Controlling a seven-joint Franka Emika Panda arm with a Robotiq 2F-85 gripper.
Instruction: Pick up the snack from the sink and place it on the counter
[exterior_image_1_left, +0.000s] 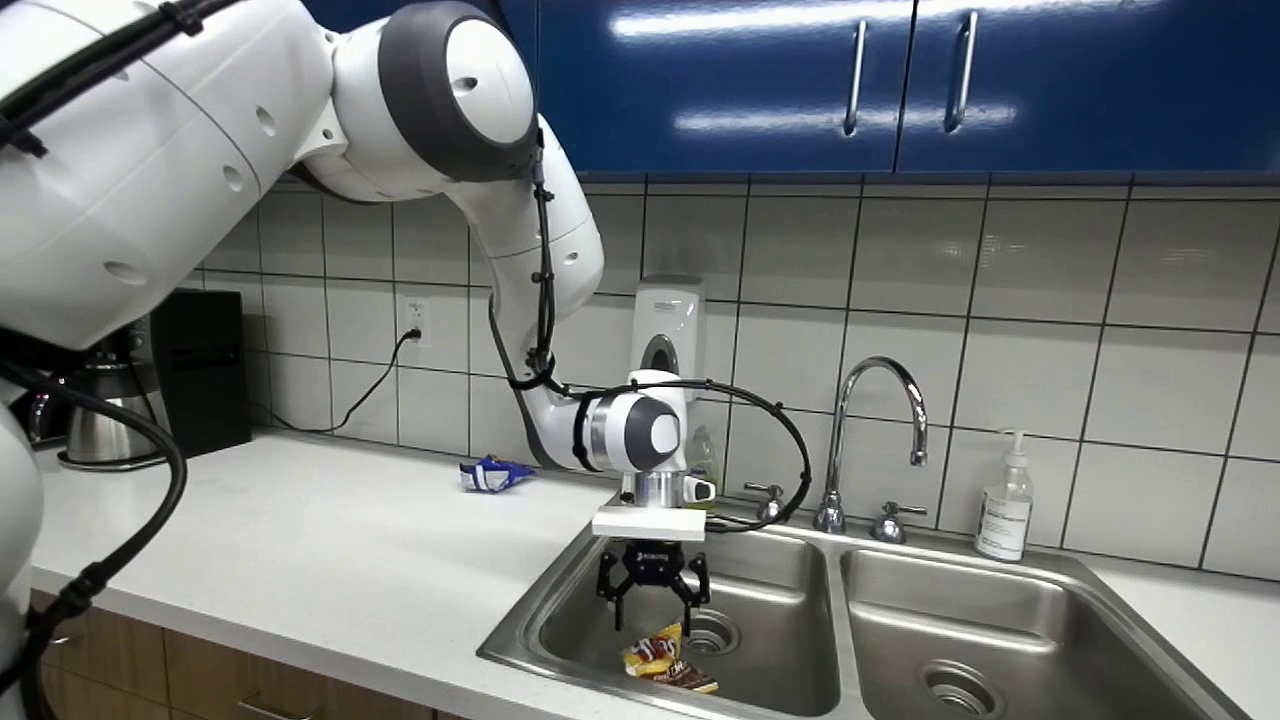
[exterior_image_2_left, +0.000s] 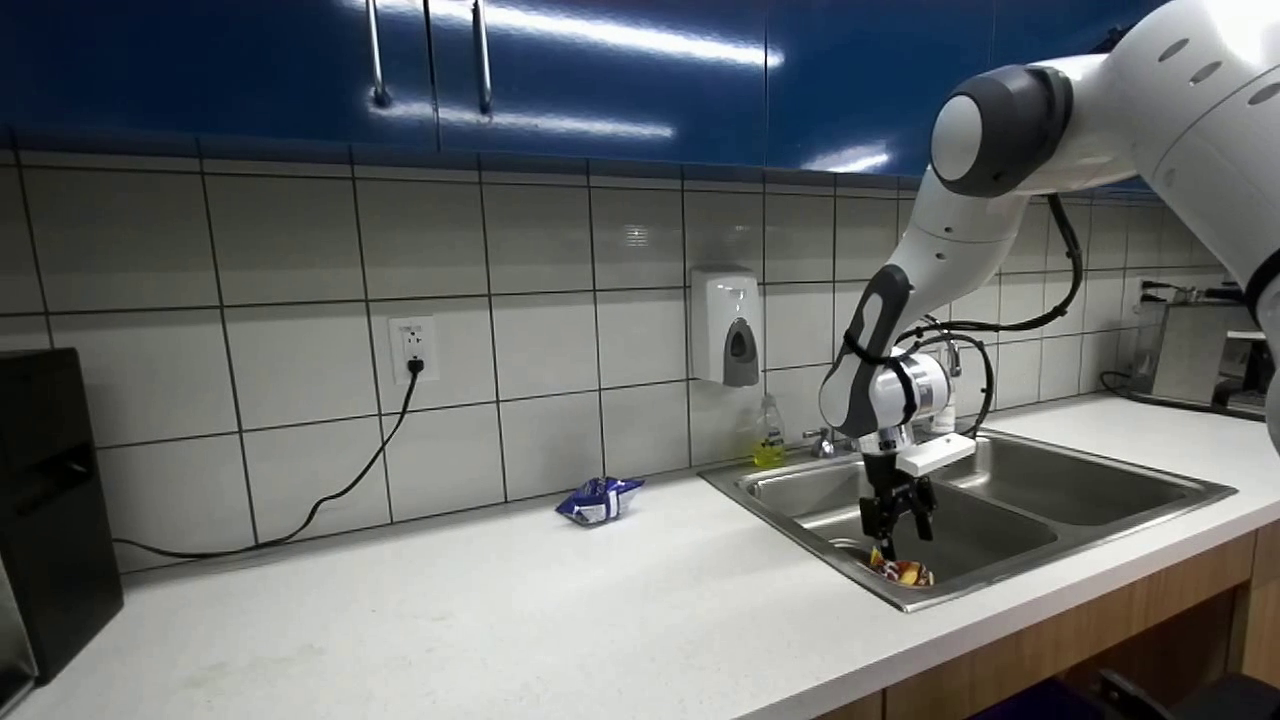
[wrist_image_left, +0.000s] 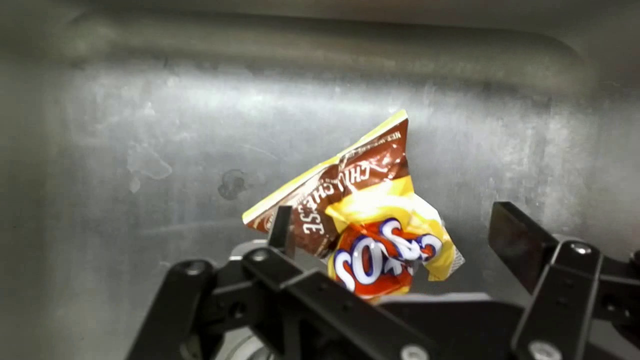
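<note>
The snack, a crumpled yellow, red and brown packet, lies on the floor of the left basin of the steel sink (exterior_image_1_left: 836, 630) in an exterior view (exterior_image_1_left: 655, 650). The snack also shows in an exterior view (exterior_image_2_left: 912, 574) and in the wrist view (wrist_image_left: 370, 210). My gripper (exterior_image_1_left: 652, 625) points down over that basin, above the snack, with its fingers spread and nothing between them. In the wrist view the gripper (wrist_image_left: 392, 225) has its left finger overlapping the brown part of the packet; its right finger stands apart from it. The white counter (exterior_image_1_left: 300, 540) runs beside the sink.
A small blue packet (exterior_image_1_left: 493, 474) lies on the counter near the tiled wall. The chrome faucet (exterior_image_1_left: 843, 430) and a pump bottle (exterior_image_1_left: 1004, 510) stand behind the sink. A wall dispenser (exterior_image_2_left: 725, 325) and a yellow soap bottle (exterior_image_2_left: 768, 445) are near the arm. Basin walls surround the gripper.
</note>
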